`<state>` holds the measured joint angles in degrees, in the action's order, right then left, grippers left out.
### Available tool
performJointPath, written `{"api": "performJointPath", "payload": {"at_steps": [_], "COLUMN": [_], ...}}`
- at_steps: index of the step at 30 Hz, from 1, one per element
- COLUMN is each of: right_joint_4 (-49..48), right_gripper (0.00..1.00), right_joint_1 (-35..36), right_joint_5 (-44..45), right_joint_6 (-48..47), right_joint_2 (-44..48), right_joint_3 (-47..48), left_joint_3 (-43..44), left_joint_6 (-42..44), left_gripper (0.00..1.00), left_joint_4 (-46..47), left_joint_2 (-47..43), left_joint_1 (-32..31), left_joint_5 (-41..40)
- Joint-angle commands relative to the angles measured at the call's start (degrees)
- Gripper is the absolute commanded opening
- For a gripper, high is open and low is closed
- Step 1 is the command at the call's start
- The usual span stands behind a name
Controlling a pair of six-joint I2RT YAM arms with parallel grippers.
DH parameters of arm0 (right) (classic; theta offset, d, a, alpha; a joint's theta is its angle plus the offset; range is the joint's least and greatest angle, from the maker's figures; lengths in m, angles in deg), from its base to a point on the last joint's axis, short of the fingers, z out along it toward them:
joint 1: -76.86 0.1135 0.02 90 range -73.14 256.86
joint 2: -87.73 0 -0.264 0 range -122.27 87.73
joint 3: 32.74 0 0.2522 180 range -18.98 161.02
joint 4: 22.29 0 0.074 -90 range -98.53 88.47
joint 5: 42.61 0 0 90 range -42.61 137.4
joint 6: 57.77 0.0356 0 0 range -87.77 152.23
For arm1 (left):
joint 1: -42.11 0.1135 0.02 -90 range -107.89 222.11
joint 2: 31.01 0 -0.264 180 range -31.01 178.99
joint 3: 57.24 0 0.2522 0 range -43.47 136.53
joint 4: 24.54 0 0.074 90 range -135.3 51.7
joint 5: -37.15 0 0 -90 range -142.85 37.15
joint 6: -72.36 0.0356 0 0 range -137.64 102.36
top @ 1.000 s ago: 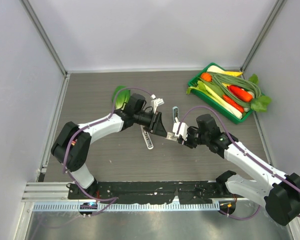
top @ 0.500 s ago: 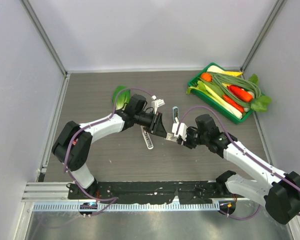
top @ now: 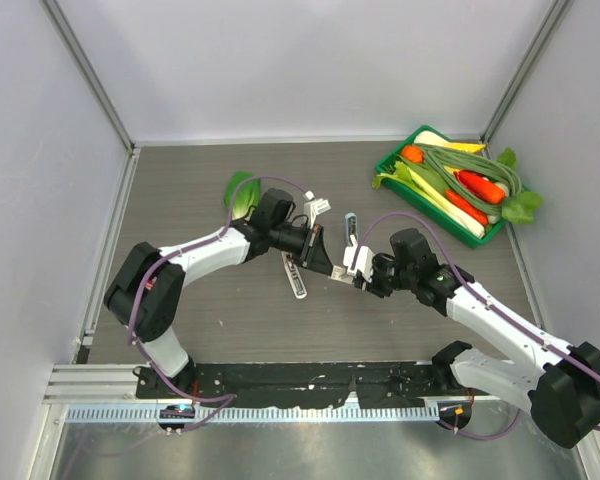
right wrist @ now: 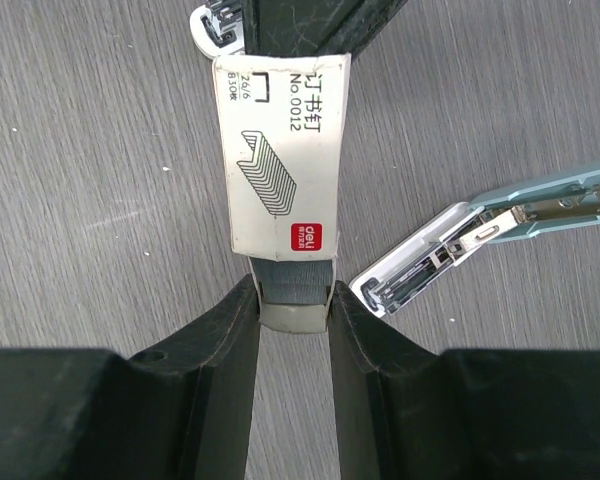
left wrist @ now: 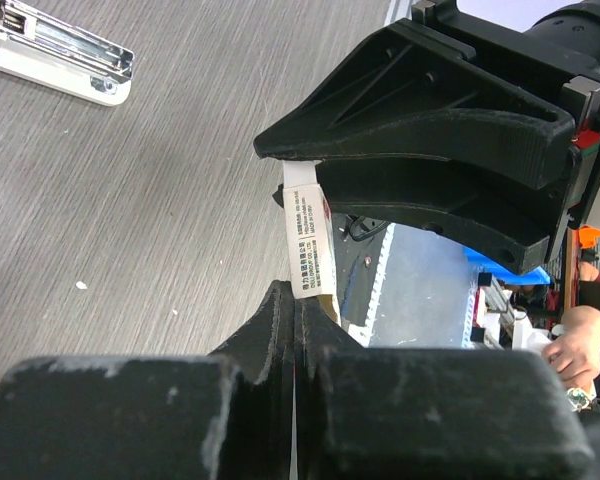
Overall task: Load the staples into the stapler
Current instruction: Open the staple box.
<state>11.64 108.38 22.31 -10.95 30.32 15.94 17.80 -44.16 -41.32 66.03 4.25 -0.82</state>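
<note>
The staples box (right wrist: 285,160), whitish with a red logo, hangs above the table between both grippers. My right gripper (right wrist: 293,290) is shut on its grey inner tray, which sticks out of the sleeve. My left gripper (left wrist: 298,295) is shut on the far end of the box (left wrist: 308,240), seen edge-on. In the top view the left gripper (top: 330,266) and the right gripper (top: 353,272) meet at the table's middle. The white stapler (top: 297,278) lies open on the table just left of them, and also shows in the left wrist view (left wrist: 55,55).
A pale blue-grey stapler-like bar (right wrist: 500,235) lies open on the table close beside the box, behind the grippers in the top view (top: 351,228). A green leaf (top: 240,190) lies further back. A green tray (top: 387,170) of vegetables stands at the back right.
The left wrist has rolled slightly. The box stays held between both grippers in about the same place.
</note>
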Motion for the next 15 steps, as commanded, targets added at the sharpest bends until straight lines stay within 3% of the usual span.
{"api": "performJointPath", "payload": {"at_steps": [1, 15], "right_joint_4": [-2.32, -2.58], "right_gripper": [0.22, 0.22], "right_joint_1": [0.38, 0.11], "right_joint_5": [1.08, 3.37], "right_joint_6": [-0.5, -1.29], "right_joint_2": [0.19, 1.86], "right_joint_3": [1.38, 0.77], "left_joint_3": [2.09, 0.86], "left_joint_6": [1.03, 0.77], "left_gripper": [0.0, 0.0], "left_joint_4": [-0.05, 0.3], "left_joint_2": [-0.97, -7.56], "left_joint_1": [-0.02, 4.29], "left_joint_5": [1.32, 1.67]}}
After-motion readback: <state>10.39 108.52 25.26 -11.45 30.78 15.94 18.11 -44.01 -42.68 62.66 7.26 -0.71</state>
